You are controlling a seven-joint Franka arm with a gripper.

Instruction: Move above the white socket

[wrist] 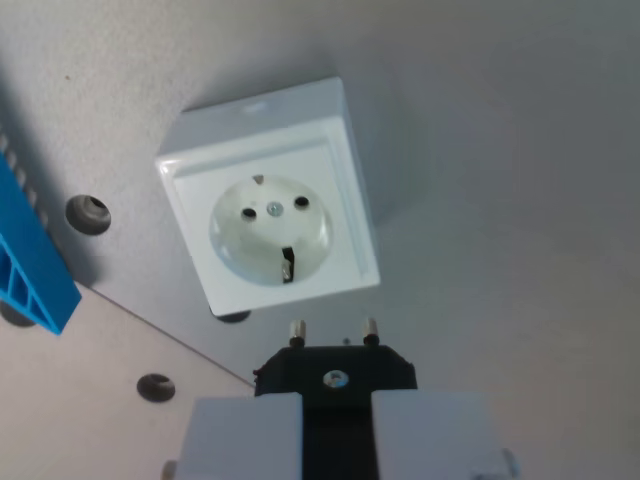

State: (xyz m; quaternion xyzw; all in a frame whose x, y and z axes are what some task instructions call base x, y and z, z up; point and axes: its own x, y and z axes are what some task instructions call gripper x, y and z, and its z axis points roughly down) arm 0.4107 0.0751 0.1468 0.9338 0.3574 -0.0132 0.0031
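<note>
Right up close we've got our gripper [336,440] clenched on a black plug [335,372], its two pins pointing at the white socket [268,228]. That socket sits on the gray board [520,180], tilted, just beyond the pins. Over at the board's left edge there's a blue plastic piece [28,262].

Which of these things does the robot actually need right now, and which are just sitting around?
Part of the job:
- white socket
- gripper, shut on the black plug

Just lying about:
- blue plastic part at the wrist view's left edge
- holes in the grey board
</note>
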